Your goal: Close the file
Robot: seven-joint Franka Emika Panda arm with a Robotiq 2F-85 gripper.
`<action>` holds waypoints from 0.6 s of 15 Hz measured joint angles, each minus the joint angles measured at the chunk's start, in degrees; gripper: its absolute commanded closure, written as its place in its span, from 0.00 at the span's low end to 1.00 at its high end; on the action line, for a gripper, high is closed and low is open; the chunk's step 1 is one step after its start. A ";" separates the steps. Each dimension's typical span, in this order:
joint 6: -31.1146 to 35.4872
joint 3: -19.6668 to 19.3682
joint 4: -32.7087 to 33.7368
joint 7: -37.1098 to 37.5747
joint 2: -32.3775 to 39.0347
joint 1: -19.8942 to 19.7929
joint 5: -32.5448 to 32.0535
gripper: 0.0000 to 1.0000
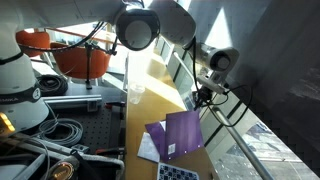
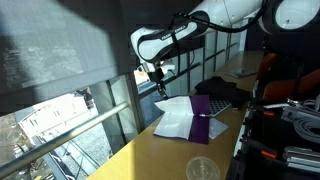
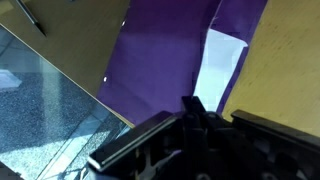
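The file lies open on the yellow table by the window: purple covers (image 1: 184, 134) with white sheets (image 1: 150, 150) beside them. In an exterior view the white sheets (image 2: 176, 116) take up most of it, with a purple cover (image 2: 200, 118) next to them. In the wrist view the purple cover (image 3: 165, 50) and a white sheet (image 3: 216, 64) lie below my gripper (image 3: 192, 106). The gripper (image 1: 205, 96) (image 2: 160, 82) is at the file's window-side edge. Its fingertips are pressed together with the thin edge of the purple cover between them.
A black-and-white checkered card (image 1: 176, 172) lies at the table's near end. A clear cup (image 2: 203, 168) stands on the table, and a black object (image 2: 226, 88) lies beyond the file. The window glass and railing (image 2: 100, 118) run close along the table edge.
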 measured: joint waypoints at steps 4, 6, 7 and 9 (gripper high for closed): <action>3.43 -0.72 -6.78 -0.02 -1.92 -0.06 -0.07 0.96; 5.32 -0.85 -10.82 -0.02 -3.60 -0.10 -0.07 1.00; 6.17 -0.87 -13.02 -0.02 -4.58 -0.15 -0.07 0.81; 7.95 -0.87 -17.69 -0.02 -6.73 -0.21 -0.07 0.73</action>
